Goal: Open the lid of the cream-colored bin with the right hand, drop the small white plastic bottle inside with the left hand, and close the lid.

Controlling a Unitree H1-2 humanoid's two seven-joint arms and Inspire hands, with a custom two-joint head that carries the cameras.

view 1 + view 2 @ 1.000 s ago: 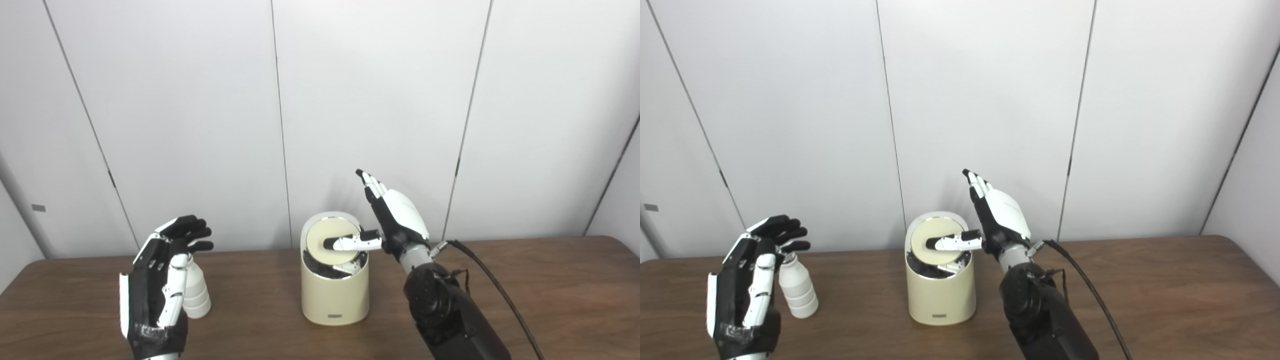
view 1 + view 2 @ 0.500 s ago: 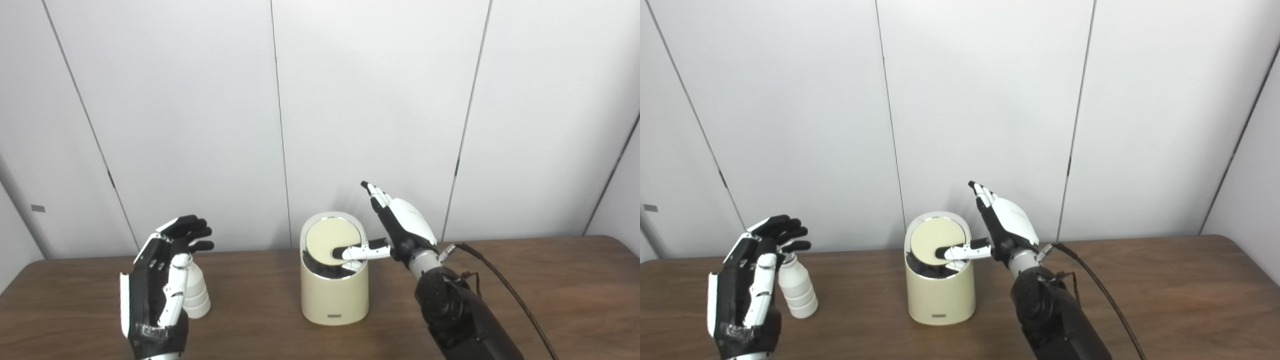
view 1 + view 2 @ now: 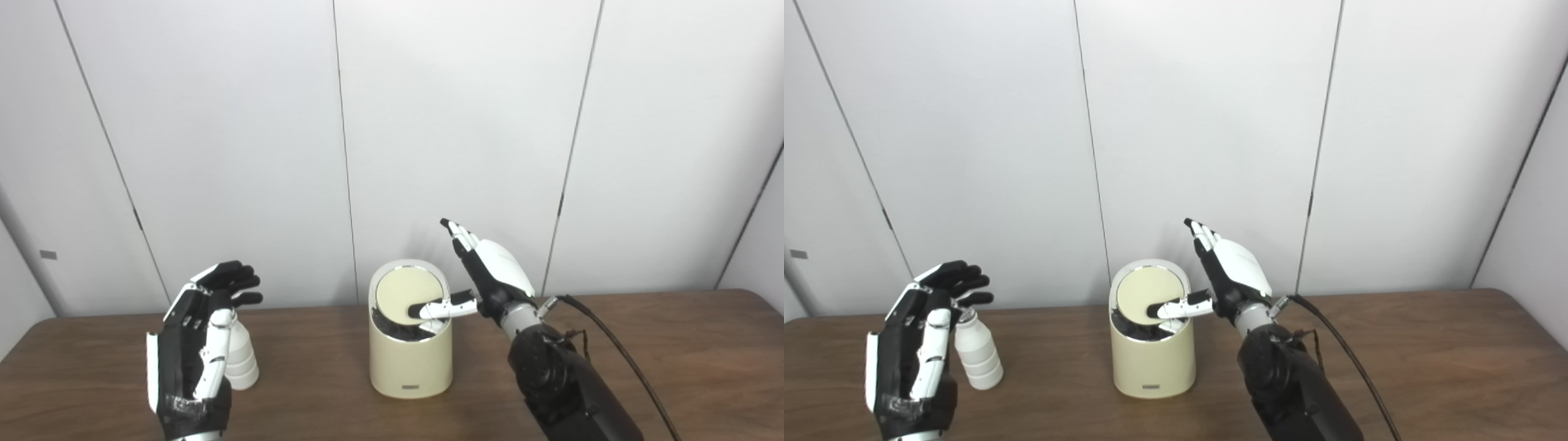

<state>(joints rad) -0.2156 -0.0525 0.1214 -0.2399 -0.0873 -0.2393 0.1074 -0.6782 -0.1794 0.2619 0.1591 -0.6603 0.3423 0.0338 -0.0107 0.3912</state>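
The cream-colored bin (image 3: 409, 358) stands mid-table. Its round lid (image 3: 409, 296) is tipped up toward the back, showing a dark opening at the front. My right hand (image 3: 487, 275) is open beside the bin's right side, fingers pointing up, with its thumb (image 3: 442, 306) reaching over the rim across the lower part of the lid. The small white plastic bottle (image 3: 977, 354) stands upright at the left of the table. My left hand (image 3: 196, 343) is open, raised just in front of and left of the bottle, holding nothing and partly hiding it in the left eye view.
The brown wooden table (image 3: 674, 367) runs across the whole view, with white wall panels (image 3: 465, 122) behind it. A black cable (image 3: 618, 355) trails from my right wrist toward the lower right.
My right hand has drawn back to the right and dropped a little, its thumb sliding from the lid's middle toward the rim. The lid is tipped up about as much as before. My left hand and the bottle are unchanged.
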